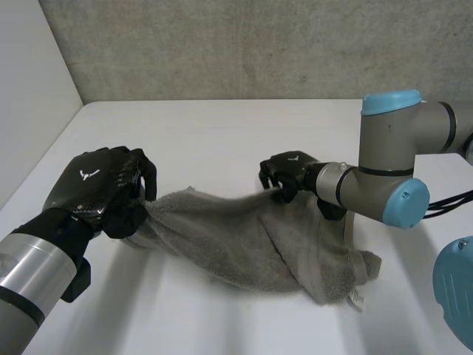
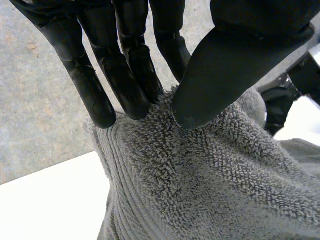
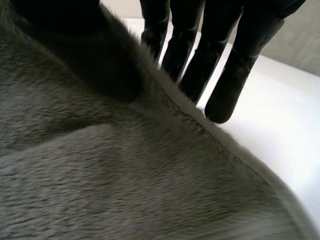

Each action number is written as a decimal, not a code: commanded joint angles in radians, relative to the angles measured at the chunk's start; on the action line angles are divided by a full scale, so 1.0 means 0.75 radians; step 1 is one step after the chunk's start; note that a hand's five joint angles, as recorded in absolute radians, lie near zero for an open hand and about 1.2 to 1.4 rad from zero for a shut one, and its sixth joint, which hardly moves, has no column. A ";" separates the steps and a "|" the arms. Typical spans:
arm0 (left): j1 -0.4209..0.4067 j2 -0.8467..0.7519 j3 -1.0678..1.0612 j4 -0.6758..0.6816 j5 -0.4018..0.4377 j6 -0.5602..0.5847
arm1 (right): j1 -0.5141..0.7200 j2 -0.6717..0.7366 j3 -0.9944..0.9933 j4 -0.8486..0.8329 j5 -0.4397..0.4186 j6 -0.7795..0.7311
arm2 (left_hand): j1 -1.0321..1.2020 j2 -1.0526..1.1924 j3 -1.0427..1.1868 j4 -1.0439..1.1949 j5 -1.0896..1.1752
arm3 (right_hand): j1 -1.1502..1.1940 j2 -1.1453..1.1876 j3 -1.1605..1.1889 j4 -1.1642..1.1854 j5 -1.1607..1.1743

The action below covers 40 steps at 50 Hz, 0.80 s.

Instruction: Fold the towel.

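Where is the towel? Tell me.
Head view: the towel is held up between the two hands, the left hand pinching its left end, the right hand pinching its far edge.

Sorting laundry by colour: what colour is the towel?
The towel is plain grey, with no pattern; the left wrist view shows it best.

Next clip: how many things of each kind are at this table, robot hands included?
Towels: 1, the grey towel
Robot hands: 2, the left robot hand and the right robot hand, each pinching the grey towel
Tables: 1, the white table
Total: 4
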 commanded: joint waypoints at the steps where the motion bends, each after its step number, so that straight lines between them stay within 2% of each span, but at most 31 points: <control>1: 0.015 -0.090 0.017 0.106 0.000 0.066 | -0.005 -0.030 -0.120 -0.042 0.238 -0.016 | 0.275 0.239 0.241 0.239 0.259 | 0.159 0.145 0.183 0.182 0.170; 2: 0.025 -0.153 0.049 0.163 0.000 0.103 | -0.009 -0.047 -0.152 -0.061 0.290 -0.030 | 0.275 0.239 0.241 0.239 0.259 | 0.159 0.145 0.183 0.182 0.170; 3: 0.051 -0.234 0.112 0.218 -0.004 0.146 | -0.009 -0.047 -0.153 -0.061 0.291 -0.030 | 0.275 0.239 0.241 0.239 0.259 | 0.159 0.145 0.183 0.182 0.170; 6: 0.080 -0.307 0.199 0.245 -0.014 0.169 | -0.025 -0.179 -0.228 -0.238 0.383 -0.037 | 0.275 0.239 0.241 0.239 0.259 | 0.159 0.145 0.183 0.182 0.170; 9: 0.072 -0.443 0.553 0.292 -0.020 0.152 | -0.029 -0.235 -0.231 -0.318 0.391 -0.036 | 0.275 0.239 0.241 0.239 0.259 | 0.159 0.145 0.183 0.182 0.170; 10: 0.072 -0.444 0.554 0.292 -0.020 0.152 | -0.036 -0.312 -0.220 -0.452 0.409 -0.036 | 0.275 0.239 0.241 0.239 0.259 | 0.159 0.145 0.183 0.182 0.170; 11: 0.066 -0.470 0.672 0.351 -0.039 0.132 | -0.038 -0.394 -0.198 -0.611 0.446 -0.038 | 0.275 0.239 0.241 0.239 0.259 | 0.159 0.145 0.183 0.182 0.170; 12: 0.066 -0.470 0.673 0.351 -0.039 0.132 | -0.038 -0.395 -0.198 -0.613 0.446 -0.038 | 0.275 0.239 0.241 0.239 0.259 | 0.159 0.145 0.183 0.182 0.170; 13: 0.060 -0.492 0.774 0.438 -0.077 0.102 | -0.040 -0.461 -0.155 -0.728 0.481 -0.043 | 0.275 0.239 0.241 0.239 0.259 | 0.159 0.145 0.183 0.182 0.170; 14: 0.060 -0.513 0.854 0.542 -0.130 0.065 | -0.040 -0.462 -0.155 -0.730 0.481 -0.043 | 0.275 0.239 0.241 0.239 0.259 | 0.159 0.145 0.183 0.182 0.170; 15: 0.060 -0.513 0.855 0.544 -0.131 0.064 | -0.040 -0.529 -0.092 -0.829 0.499 -0.049 | 0.275 0.239 0.241 0.239 0.259 | 0.159 0.145 0.183 0.182 0.170; 16: 0.058 -0.517 0.908 0.649 -0.183 0.042 | -0.040 -0.598 -0.019 -0.921 0.506 -0.049 | 0.275 0.239 0.241 0.239 0.259 | 0.159 0.145 0.183 0.182 0.170; 17: 0.056 -0.519 0.941 0.735 -0.237 0.032 | -0.040 -0.599 -0.018 -0.922 0.506 -0.049 | 0.275 0.239 0.241 0.239 0.259 | 0.159 0.145 0.183 0.182 0.170; 19: 0.058 -0.523 0.955 0.801 -0.265 0.030 | -0.027 -0.717 0.125 -1.048 0.477 -0.061 | 0.275 0.239 0.241 0.239 0.259 | 0.159 0.145 0.183 0.182 0.170; 23: 0.056 -0.525 0.908 0.828 -0.288 0.030 | -0.019 -0.783 0.287 -1.079 0.412 -0.086 | 0.275 0.239 0.241 0.239 0.259 | 0.159 0.145 0.183 0.182 0.170; 24: 0.058 -0.525 0.831 0.806 -0.286 0.024 | -0.019 -0.799 0.370 -1.075 0.365 -0.106 | 0.275 0.239 0.241 0.239 0.259 | 0.159 0.145 0.183 0.182 0.170; 25: 0.060 -0.521 0.758 0.795 -0.282 0.023 | -0.019 -0.800 0.371 -1.075 0.365 -0.106 | 0.275 0.239 0.241 0.239 0.259 | 0.159 0.145 0.183 0.182 0.170; 27: 0.060 -0.521 0.664 0.789 -0.272 0.026 | -0.015 -0.820 0.538 -1.049 0.265 -0.151 | 0.275 0.239 0.241 0.239 0.259 | 0.159 0.145 0.183 0.182 0.170; 28: 0.062 -0.521 0.566 0.791 -0.268 0.030 | -0.015 -0.820 0.538 -1.049 0.264 -0.151 | 0.275 0.239 0.241 0.239 0.259 | 0.159 0.145 0.183 0.182 0.170; 30: 0.064 -0.523 0.463 0.793 -0.260 0.032 | 0.001 -0.812 0.701 -0.979 0.203 -0.216 | 0.275 0.239 0.241 0.239 0.259 | 0.159 0.145 0.183 0.182 0.170; 31: 0.064 -0.523 0.462 0.793 -0.260 0.032 | 0.001 -0.812 0.702 -0.979 0.203 -0.216 | 0.275 0.239 0.241 0.239 0.259 | 0.159 0.145 0.183 0.182 0.170; 33: 0.070 -0.536 0.273 0.795 -0.233 0.036 | 0.009 -0.797 0.780 -0.946 0.179 -0.251 | 0.275 0.239 0.241 0.239 0.259 | 0.159 0.145 0.183 0.182 0.170; 35: 0.072 -0.554 0.191 0.797 -0.219 0.038 | 0.030 -0.704 0.894 -0.900 0.189 -0.312 | 0.275 0.239 0.241 0.239 0.259 | 0.159 0.145 0.183 0.182 0.170; 40: 0.074 -0.650 0.053 0.771 -0.186 0.040 | 0.048 -0.524 0.992 -0.865 0.201 -0.349 | 0.275 0.239 0.241 0.239 0.259 | 0.159 0.145 0.183 0.182 0.170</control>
